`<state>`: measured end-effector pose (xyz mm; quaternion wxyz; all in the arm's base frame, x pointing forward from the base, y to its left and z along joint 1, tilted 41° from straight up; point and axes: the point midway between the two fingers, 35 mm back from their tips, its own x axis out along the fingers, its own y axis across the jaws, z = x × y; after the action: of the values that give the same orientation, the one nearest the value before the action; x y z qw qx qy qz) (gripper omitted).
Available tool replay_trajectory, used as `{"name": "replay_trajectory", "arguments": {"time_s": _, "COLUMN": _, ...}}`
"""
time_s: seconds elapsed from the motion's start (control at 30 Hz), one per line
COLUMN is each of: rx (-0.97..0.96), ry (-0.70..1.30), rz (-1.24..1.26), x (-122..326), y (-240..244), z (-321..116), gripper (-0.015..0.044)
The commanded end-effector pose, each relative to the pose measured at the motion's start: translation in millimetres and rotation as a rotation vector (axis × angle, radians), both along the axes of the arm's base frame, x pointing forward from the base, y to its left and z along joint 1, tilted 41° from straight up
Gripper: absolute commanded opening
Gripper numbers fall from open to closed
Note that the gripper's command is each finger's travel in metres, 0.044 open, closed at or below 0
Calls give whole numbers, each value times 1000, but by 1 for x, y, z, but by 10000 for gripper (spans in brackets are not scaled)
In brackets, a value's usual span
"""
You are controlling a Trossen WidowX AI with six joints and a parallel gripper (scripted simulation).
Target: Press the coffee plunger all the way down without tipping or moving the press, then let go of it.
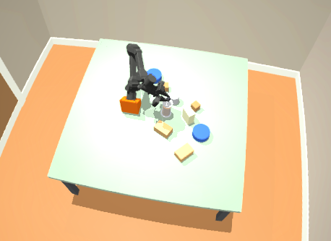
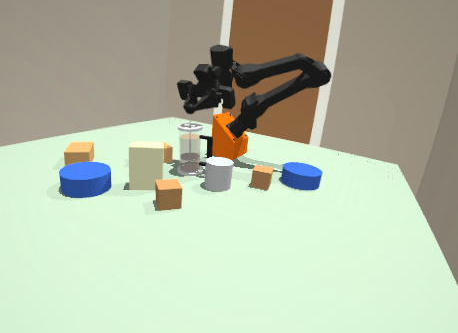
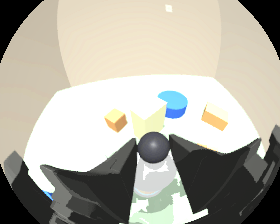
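Overhead, the gripper (image 1: 163, 97) hangs right above the coffee press (image 1: 166, 111), which stands near the middle of the table (image 1: 108, 155), beside the arm's orange base (image 1: 130, 105). From this angle the fingers blur into the press and the knob cannot be made out.

Side on, the picture is fuller. The press (image 2: 190, 149) stands upright on the table, a thin rod rising from its lid to the gripper (image 2: 192, 107). The rod length showing between lid and fingers suggests the plunger is partly down at most. A white mug (image 2: 219, 173) sits just beside the press, with a cream block (image 2: 145, 165) on its other side, so any sideways drift risks a knock.

Close in, the wrist view settles the grip: the dark plunger knob (image 3: 153, 147) is pinched between the 2 fingers, the glass press body below it.

So the grasp looks done; the full push and the release remain.
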<state>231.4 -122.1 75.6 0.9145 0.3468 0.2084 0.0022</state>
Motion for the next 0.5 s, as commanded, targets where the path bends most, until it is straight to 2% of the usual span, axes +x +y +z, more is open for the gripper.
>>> {"name": "replay_trajectory", "arguments": {"time_s": 0.0, "rx": 30, "ry": 26, "rz": 2, "x": -1, "y": 11, "z": -14, "gripper": 116}}
{"name": "replay_trajectory", "arguments": {"time_s": 0.47, "rx": 31, "ry": 21, "rz": 2, "x": 9, "y": 13, "z": -17, "gripper": 116}}
